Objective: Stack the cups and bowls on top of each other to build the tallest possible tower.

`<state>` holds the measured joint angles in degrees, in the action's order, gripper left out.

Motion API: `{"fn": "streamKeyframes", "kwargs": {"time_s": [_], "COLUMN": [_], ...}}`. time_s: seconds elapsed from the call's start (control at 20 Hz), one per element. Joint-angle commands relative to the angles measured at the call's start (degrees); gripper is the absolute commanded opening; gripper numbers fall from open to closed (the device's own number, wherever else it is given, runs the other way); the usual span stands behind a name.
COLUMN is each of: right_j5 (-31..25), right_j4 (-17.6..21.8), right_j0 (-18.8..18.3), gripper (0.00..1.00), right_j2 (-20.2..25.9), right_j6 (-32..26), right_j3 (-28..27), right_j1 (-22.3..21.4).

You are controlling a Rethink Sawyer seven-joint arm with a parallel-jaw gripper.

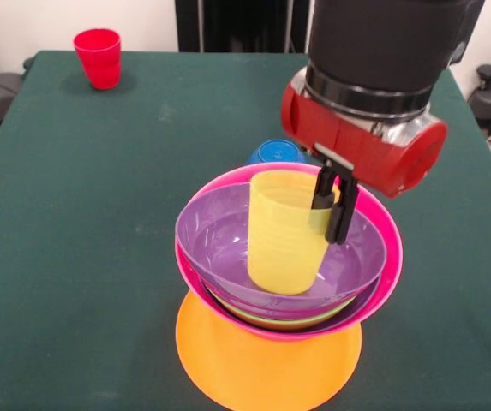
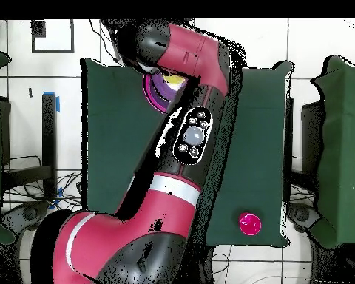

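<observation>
The black two-fingered gripper (image 1: 335, 205) hangs over the stack with its fingers clamped on the rim of the translucent yellow plastic cup (image 1: 284, 235), one finger inside the wall and one outside. The cup is upright, its base held above the bottom of the medium purple glossy plastic bowl (image 1: 215, 244). That bowl sits nested in the large pink plastic bowl (image 1: 382, 257); between the two, the edges of a lime green bowl (image 1: 335, 310) and an orange-toned bowl show, too thin to identify further. The whole pile forms the tower (image 1: 284, 282), which rests on the large orange plastic bowl (image 1: 254, 364), placed upside down as the base.

Just behind the tower, an upside-down blue plastic cup (image 1: 275, 152) shows partly above the pink rim. A red plastic cup (image 1: 98, 57) stands upright near the far left corner, well apart from the tower.

The red and black robot arm (image 2: 195, 140) covers most of the tower in the overhead view, where only a purple and yellow edge shows.

The surface is a table covered in dark green cloth (image 1: 82, 240), smooth and flat. Around it lies a white tiled floor (image 2: 313, 44) with loose cables (image 2: 66, 185), and further green-covered tables stand at both sides.
</observation>
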<state>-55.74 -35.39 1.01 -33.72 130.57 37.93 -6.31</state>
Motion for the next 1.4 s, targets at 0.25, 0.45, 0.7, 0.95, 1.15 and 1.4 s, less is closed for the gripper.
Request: {"fn": "streamKeyframes", "kwargs": {"time_s": [0.25, 0.45, 0.7, 0.95, 1.15, 1.4], "right_j5": [3.4, 2.6, 1.2, -0.6, -1.6, -2.7], "right_j4": [0.7, 0.8, 0.8, 1.0, 1.2, 1.1], "right_j0": [-0.9, -0.8, -0.5, -0.6, -0.8, -1.1], "gripper": [0.0, 0.0, 0.0, 0.0, 0.0, 0.0], "right_j2": [7.8, 7.5, 6.9, 6.2, 6.0, 5.9], "right_j6": [4.8, 5.3, 6.0, 6.3, 6.4, 6.7], "right_j3": [1.1, 0.9, 0.8, -0.2, -0.7, -1.8], "right_j1": [1.0, 0.9, 0.6, 1.6, 2.4, 3.8]}}
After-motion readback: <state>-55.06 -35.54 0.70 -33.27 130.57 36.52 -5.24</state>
